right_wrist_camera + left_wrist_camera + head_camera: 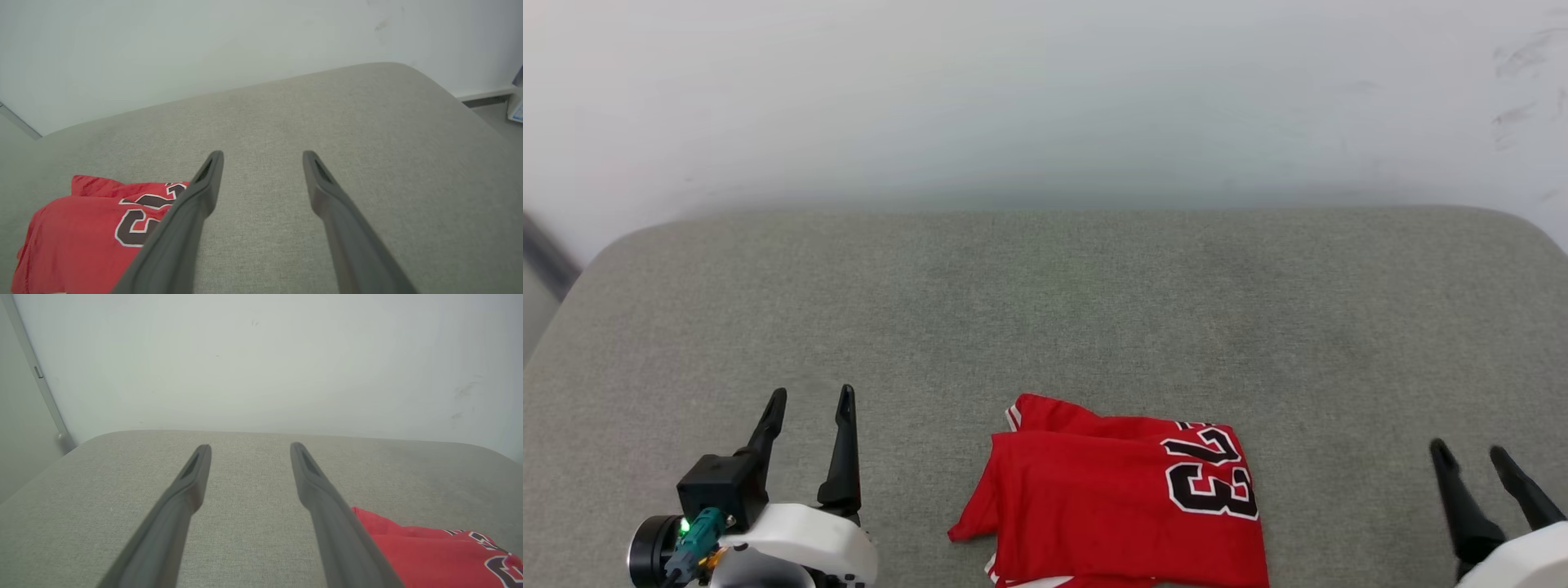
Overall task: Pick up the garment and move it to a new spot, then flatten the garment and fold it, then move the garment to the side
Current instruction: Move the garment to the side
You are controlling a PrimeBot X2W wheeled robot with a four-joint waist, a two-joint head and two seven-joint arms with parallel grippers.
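Observation:
The garment (1111,498) is a bright red jersey with a black, white-outlined number, lying loosely folded on the grey cushioned surface (1045,310) near its front edge. Red-and-white trim shows at its upper left corner and bottom edge. My left gripper (813,396) stands open to the garment's left, apart from it, with nothing between its fingers. My right gripper (1470,449) is open to the garment's right, also apart. In the left wrist view the garment (429,555) lies right of the open left gripper (250,447). In the right wrist view the garment (81,228) lies left of the open right gripper (262,154).
A pale wall (1045,98) rises right behind the cushioned surface. The surface has rounded far corners, and its left edge (556,318) drops to a floor gap. A skirting strip (486,100) runs past the right corner.

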